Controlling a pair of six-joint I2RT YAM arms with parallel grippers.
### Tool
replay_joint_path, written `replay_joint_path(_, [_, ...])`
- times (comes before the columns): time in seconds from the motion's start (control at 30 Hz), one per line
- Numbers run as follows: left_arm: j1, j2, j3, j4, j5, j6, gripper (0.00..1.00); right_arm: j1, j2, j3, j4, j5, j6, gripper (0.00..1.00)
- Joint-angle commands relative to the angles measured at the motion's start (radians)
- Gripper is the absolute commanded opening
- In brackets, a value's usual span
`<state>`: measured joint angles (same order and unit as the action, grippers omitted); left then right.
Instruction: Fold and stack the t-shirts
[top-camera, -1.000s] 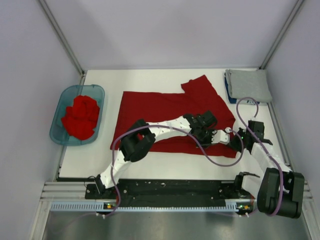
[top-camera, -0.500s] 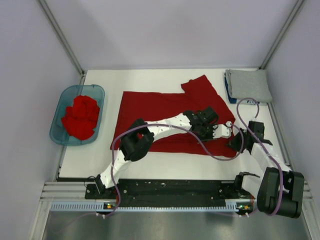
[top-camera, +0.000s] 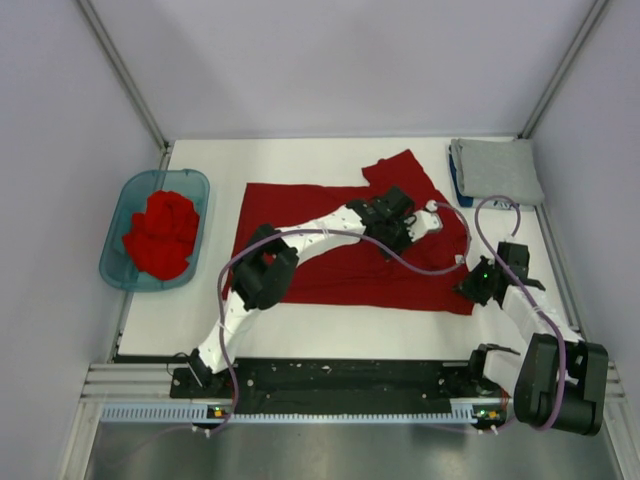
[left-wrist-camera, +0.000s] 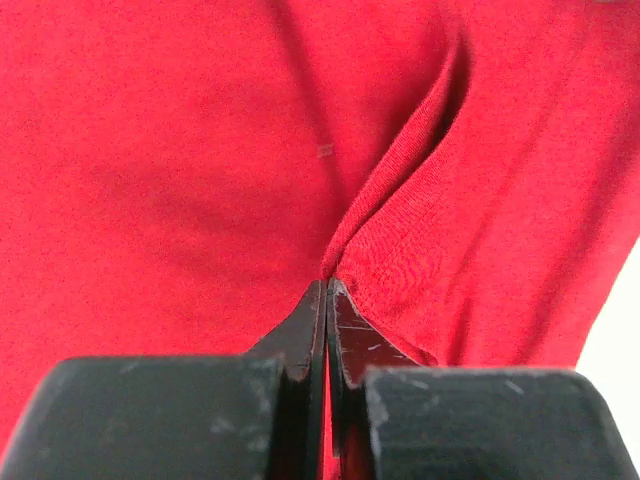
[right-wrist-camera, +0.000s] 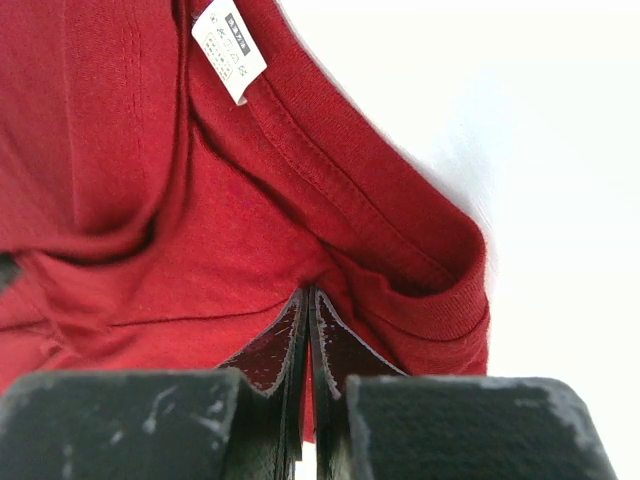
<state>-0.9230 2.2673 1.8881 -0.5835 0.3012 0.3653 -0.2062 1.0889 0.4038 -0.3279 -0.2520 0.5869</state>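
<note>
From above, a red t-shirt (top-camera: 320, 240) lies spread mid-frame on the worktop (top-camera: 300, 160), with a folded grey shirt (top-camera: 497, 170) at upper right. In the left wrist view, the left claw (left-wrist-camera: 327, 290) pinches a raised red fold. In the right wrist view, the right claw (right-wrist-camera: 307, 297) grips cloth at the collar, with the neck tag (right-wrist-camera: 230, 48) at top.
</note>
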Motion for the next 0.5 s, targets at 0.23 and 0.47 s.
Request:
replay_joint_path(0.23, [0.128, -0.038, -0.035, 0.088, -0.117, -0.184, 0.00, -0.015, 0.008, -0.019, 0.016, 0.074, -0.007, 0.00])
replay_joint_path(0.47, [0.131, -0.032, -0.043, 0.099, -0.152, -0.180, 0.00, -0.015, 0.009, -0.019, 0.016, 0.076, -0.007, 0.00])
